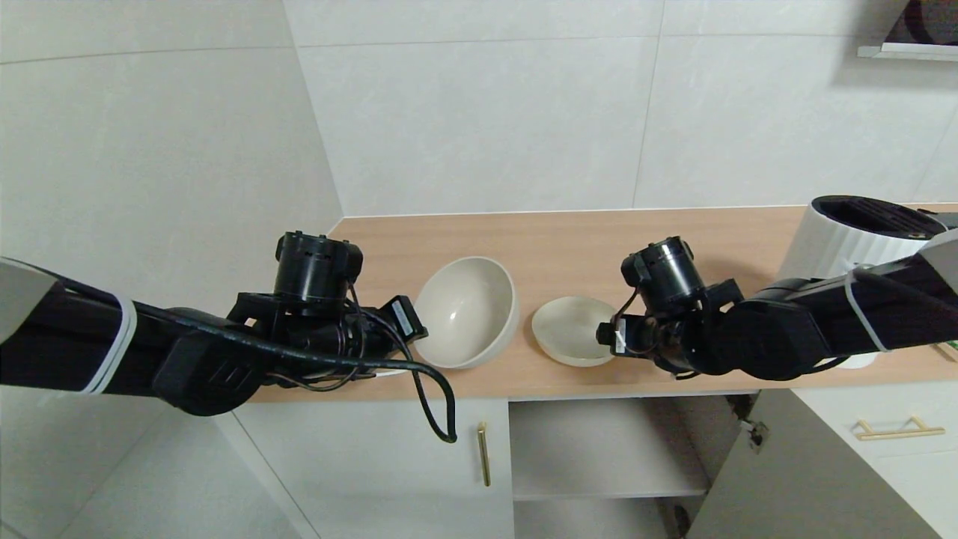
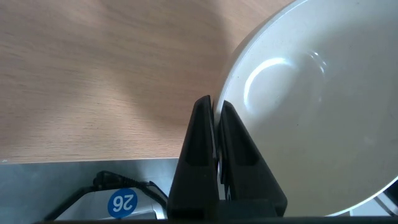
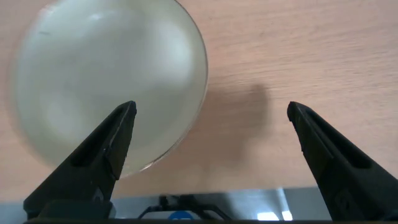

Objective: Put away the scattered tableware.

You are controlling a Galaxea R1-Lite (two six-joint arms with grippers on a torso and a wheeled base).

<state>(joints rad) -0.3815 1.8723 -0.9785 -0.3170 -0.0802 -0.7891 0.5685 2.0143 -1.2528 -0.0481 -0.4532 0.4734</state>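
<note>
In the head view, a pale bowl [image 1: 468, 311] sits tilted on the wooden worktop [image 1: 569, 239], near its front edge. The left tool [image 1: 410, 327] is at the bowl's rim on the robot's left side. Just beside the bowl on the robot's right lies a small shallow dish [image 1: 570, 329], apart from it. The right tool [image 1: 608, 337] hangs at the dish's far side from the bowl. Well to the right of the bowl stands a white ribbed canister [image 1: 838, 239]. Below the bowl and dish a cupboard [image 1: 599, 449] stands open with a bare shelf, and a brass handle [image 1: 483, 453] shows on the shut door under the bowl.

In the left wrist view, the left tool [image 2: 216, 115] is clenched on the bowl [image 2: 311, 106], with one finger inside the rim and the other outside. The bowl's glossy inside faces the camera, and the bare worktop [image 2: 93, 74] lies beside it.

In the right wrist view, the right tool [image 3: 210, 107] is released, its fingers [image 3: 102, 155] spread wide. One finger hangs over the dish [image 3: 106, 74] and the other over the worktop [image 3: 298, 56] on the side away from the bowl. Whether the tool touches the dish I cannot tell.
</note>
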